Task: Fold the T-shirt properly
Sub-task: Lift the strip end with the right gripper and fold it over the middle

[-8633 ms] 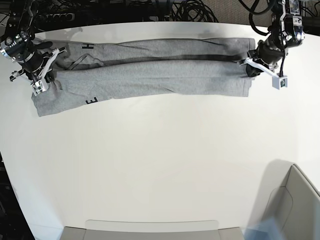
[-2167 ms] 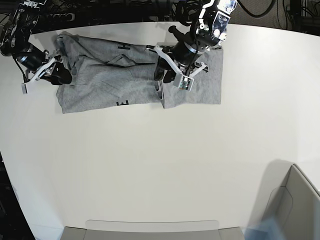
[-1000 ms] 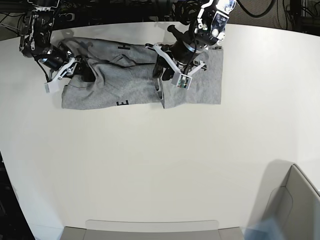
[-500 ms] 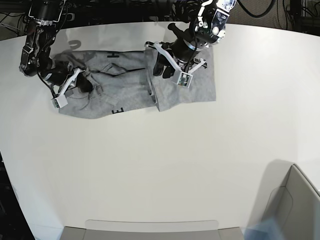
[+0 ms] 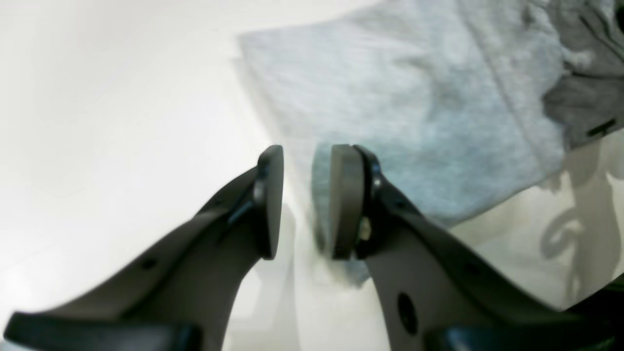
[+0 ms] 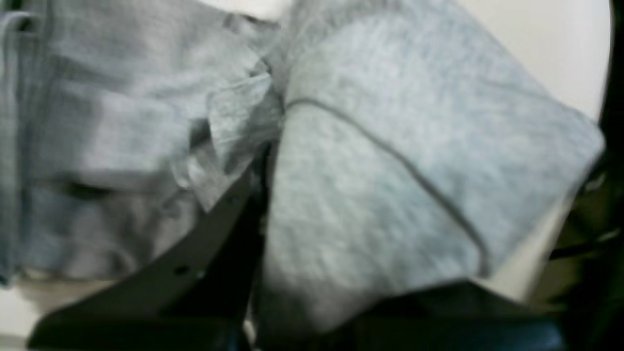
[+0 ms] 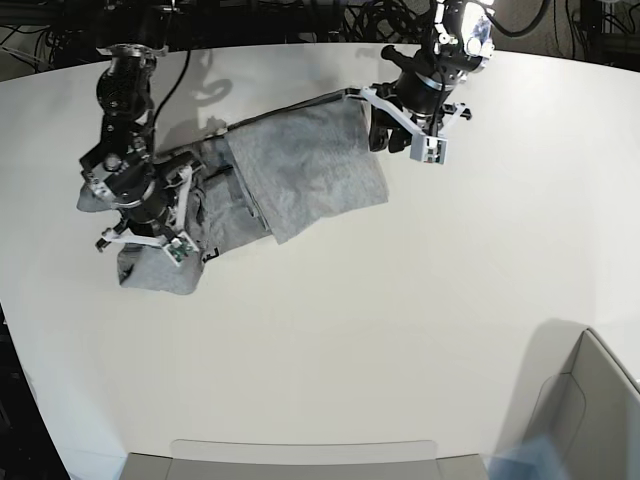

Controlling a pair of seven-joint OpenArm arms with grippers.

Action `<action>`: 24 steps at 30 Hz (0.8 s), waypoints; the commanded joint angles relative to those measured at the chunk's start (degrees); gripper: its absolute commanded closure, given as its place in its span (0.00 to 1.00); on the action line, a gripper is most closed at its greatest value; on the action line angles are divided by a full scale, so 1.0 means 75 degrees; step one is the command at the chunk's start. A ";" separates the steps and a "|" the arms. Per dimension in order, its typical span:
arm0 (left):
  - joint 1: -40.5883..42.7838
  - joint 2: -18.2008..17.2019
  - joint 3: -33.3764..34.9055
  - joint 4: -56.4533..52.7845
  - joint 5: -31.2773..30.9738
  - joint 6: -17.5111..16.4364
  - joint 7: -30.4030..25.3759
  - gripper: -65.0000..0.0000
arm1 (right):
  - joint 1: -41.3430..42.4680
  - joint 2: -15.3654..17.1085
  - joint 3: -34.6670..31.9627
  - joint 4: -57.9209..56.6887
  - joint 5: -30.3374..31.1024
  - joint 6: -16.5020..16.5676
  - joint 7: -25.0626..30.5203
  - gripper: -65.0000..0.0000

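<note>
The heather-grey T-shirt (image 7: 310,165) lies bunched at the back left of the white table, with a folded flap lying slantwise on top. A bit of black lettering (image 7: 210,255) shows at its lower left. My left gripper (image 7: 385,128) hovers at the flap's right edge. In the left wrist view it (image 5: 302,200) is narrowly open with nothing between the pads, and the shirt (image 5: 414,107) lies just beyond. My right gripper (image 7: 150,222) sits on the shirt's crumpled left end. In the right wrist view it (image 6: 265,165) is shut on the cloth (image 6: 390,195), which drapes over and hides one finger.
A grey bin (image 7: 590,400) stands at the front right corner. A grey tray edge (image 7: 300,455) runs along the front. Black cables (image 7: 300,20) lie behind the table's back edge. Bare white tabletop (image 7: 400,320) spreads in front of the shirt.
The shirt's right half was carried left and laid over the middle. My left gripper has let go and moved right. My right gripper dragged the left end down and right, bunching it.
</note>
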State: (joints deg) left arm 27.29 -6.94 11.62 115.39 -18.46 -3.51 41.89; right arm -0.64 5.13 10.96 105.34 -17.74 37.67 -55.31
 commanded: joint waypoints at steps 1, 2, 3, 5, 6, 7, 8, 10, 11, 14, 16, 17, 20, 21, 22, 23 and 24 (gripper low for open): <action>0.0095 0.0017 -0.0160 0.0151 -0.0065 -0.0042 -0.0152 0.76 | 0.0186 -0.0162 -0.0342 0.0308 -0.0419 -0.0012 0.0136 1.00; 0.0142 0.0017 -0.0301 0.0151 -0.0065 -0.0042 -0.0152 0.76 | 0.0186 -0.0314 -0.0659 0.0402 -0.0876 -0.0012 0.0136 1.00; 0.0224 0.0017 -0.0441 0.0151 -0.0065 -0.0042 -0.0152 0.76 | 0.0186 -0.0478 -0.1081 0.0519 -0.1450 -0.0012 0.0136 1.00; 0.0318 0.0017 -0.0676 0.0163 -0.0065 -0.0042 -0.0152 0.76 | 0.0150 -0.0713 -0.1831 0.0589 -0.2341 -0.0012 0.0136 1.00; 0.0318 0.0017 -0.0793 0.0163 -0.0065 -0.0042 -0.0152 0.76 | 0.0139 -0.0806 -0.2147 0.0589 -0.2693 -0.0012 0.0136 1.00; 0.0341 0.0017 -0.0898 0.0163 -0.0065 -0.0042 -0.0152 0.76 | 0.0115 -0.0900 -0.2511 0.0577 -0.3127 -0.0012 0.0136 1.00; 0.0411 0.0017 -0.0980 0.0163 -0.0065 -0.0042 -0.0152 0.76 | 0.0068 -0.0971 -0.2780 0.0542 -0.3478 -0.0012 0.0136 1.00; 0.0470 0.0017 -0.1180 0.0163 -0.0065 -0.0042 -0.0152 0.76 | -0.0049 -0.1135 -0.3308 0.0542 -0.4100 -0.0012 0.0136 1.00; 0.0470 0.0017 -0.1285 0.0163 -0.0065 -0.0042 -0.0152 0.76 | -0.0107 -0.1217 -0.3542 0.0531 -0.4381 -0.0012 0.0125 1.00; 0.0470 0.0017 -0.1578 0.0163 -0.0065 -0.0042 -0.0152 0.76 | -0.0342 -0.1275 -0.3952 0.0378 -0.4944 -0.0012 0.0125 1.00; 0.0470 0.0017 -0.1754 0.0163 -0.0065 -0.0042 -0.0152 0.76 | -0.0518 -0.1275 -0.4234 0.0132 -0.5365 -0.0012 0.0125 1.00; 0.0470 0.0017 -0.1860 0.0163 -0.0065 -0.0042 -0.0152 0.76 | -0.0611 -0.1264 -0.4398 0.0015 -0.5530 -0.0012 0.0125 1.00; 0.0470 0.0017 -0.2129 0.0163 -0.0065 -0.0042 -0.0152 0.76 | -0.0799 -0.1264 -0.4843 -0.0009 -0.5588 -0.0023 0.0136 1.00; 0.0470 -0.0007 -0.2188 0.0163 -0.0065 -0.0042 -0.0152 0.76 | -0.0799 -0.1264 -0.4972 -0.0009 -0.5588 -0.0047 0.0136 1.00; 0.0458 -0.0077 -0.2188 0.0163 -0.0065 -0.0042 -0.0152 0.76 | -0.0799 -0.1264 -0.5113 -0.0020 -0.5588 -0.0234 0.0136 1.00; 0.0447 -0.0136 -0.2176 0.0163 -0.0077 -0.0042 -0.0152 0.76 | -0.0799 -0.1264 -0.5289 -0.0044 -0.5553 -0.0492 0.0136 1.00; 0.0447 -0.0136 -0.2164 0.0163 -0.0077 -0.0042 -0.0152 0.76 | -0.0799 -0.1264 -0.5429 -0.0126 -0.5506 -0.0738 0.0136 1.00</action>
State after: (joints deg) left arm 30.61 -7.79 -4.60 115.48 -18.68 -3.86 41.91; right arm -7.44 -3.66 -29.56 103.70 -58.57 32.56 -54.83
